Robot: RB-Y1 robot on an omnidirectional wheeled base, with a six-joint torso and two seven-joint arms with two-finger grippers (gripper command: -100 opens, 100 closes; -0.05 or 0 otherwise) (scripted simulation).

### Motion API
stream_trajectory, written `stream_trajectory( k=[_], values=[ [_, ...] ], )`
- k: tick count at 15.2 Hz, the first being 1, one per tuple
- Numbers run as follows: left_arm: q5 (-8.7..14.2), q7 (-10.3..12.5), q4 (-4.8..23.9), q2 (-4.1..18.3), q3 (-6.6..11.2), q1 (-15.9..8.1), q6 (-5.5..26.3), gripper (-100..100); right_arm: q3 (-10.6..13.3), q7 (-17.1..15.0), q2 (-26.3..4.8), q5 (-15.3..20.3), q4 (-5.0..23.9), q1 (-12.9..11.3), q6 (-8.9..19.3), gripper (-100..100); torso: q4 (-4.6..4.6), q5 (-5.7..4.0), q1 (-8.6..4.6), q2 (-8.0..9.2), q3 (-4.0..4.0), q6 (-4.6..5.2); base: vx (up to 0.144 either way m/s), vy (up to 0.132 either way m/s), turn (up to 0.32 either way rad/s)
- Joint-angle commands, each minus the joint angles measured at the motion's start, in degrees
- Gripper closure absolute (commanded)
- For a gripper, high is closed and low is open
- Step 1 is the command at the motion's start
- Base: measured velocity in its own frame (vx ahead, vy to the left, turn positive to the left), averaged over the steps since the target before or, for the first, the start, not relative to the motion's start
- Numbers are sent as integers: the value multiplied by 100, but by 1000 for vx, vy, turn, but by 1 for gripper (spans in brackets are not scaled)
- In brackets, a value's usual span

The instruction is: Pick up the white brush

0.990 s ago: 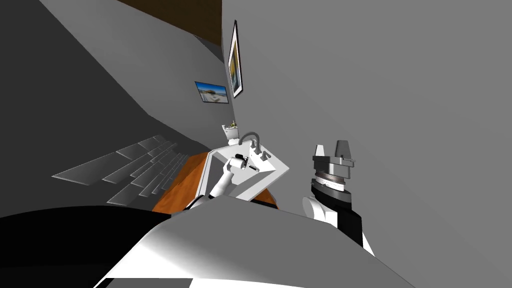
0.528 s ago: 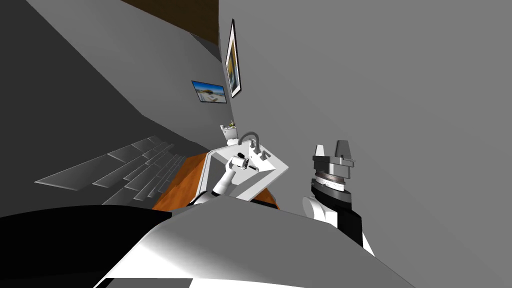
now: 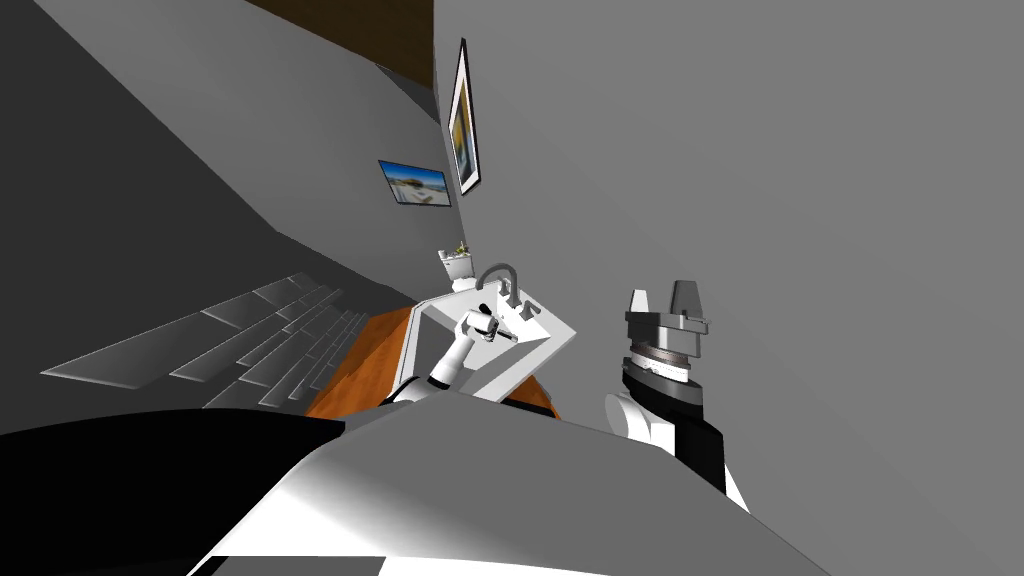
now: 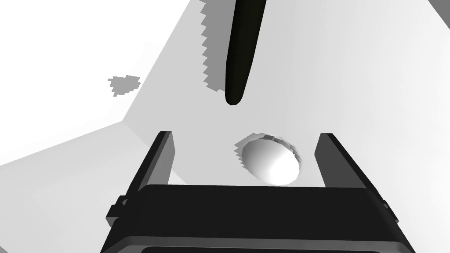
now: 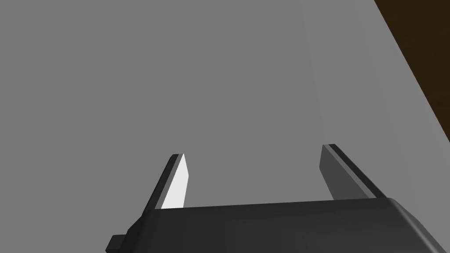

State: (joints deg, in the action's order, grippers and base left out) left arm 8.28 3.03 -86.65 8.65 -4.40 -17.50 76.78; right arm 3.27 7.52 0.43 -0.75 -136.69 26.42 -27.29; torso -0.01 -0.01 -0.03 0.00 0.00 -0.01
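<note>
My left gripper (image 4: 248, 147) hangs open just above the white basin (image 4: 360, 88) of the sink (image 3: 545, 345). A white rounded lump (image 4: 270, 160), which may be the brush's head, sits between its fingers, nearer one of them and touching neither. Just beyond the fingertips a slim dark rod (image 4: 241, 52) lies on the white surface; I cannot tell whether it joins the lump. The head view has the left gripper (image 3: 481, 324) over the sink and the dark rod (image 3: 507, 337) beside it. My right gripper (image 3: 668, 298) is held up by the grey wall, open and empty.
A grey faucet (image 3: 499, 272) arches over the far side of the sink. A white toilet with a plant (image 3: 459, 262) on its tank stands behind it. An orange-brown wooden surface (image 3: 365, 355) borders the sink on its left. Two framed pictures (image 3: 464, 120) hang on the walls.
My left arm has reached a little farther over the sink toward the faucet. My head view has drifted slightly. The right arm has stayed still.
</note>
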Motion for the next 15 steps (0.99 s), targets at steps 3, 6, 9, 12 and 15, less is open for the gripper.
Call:
stream_trajectory(
  k=[3,6,9,12,15],
  values=[
    [1,-1,5,0,0,-4,2,-100,0,0,0,0,0,0,0,0,0,-1,-5,-3,-2,-1,3,-4,10],
    [69,-65,286,7,-5,-173,-30,-100,0,0,0,0,0,0,0,0,0,-1,-4,-3,-1,0,-2,-3,1],
    [157,-150,653,19,-11,-396,-66,-100,0,0,0,0,0,0,0,0,0,-2,-8,-2,-1,0,-5,-11,1],
    [232,-223,963,30,-15,-587,-93,-100,0,0,0,0,0,0,0,0,-1,-1,-7,-4,-2,0,-1,-4,-1],
    [317,-307,1318,42,-20,-805,-123,-100,0,0,0,0,0,0,0,0,-1,-1,-5,-5,-3,0,0,0,0]
  ],
)
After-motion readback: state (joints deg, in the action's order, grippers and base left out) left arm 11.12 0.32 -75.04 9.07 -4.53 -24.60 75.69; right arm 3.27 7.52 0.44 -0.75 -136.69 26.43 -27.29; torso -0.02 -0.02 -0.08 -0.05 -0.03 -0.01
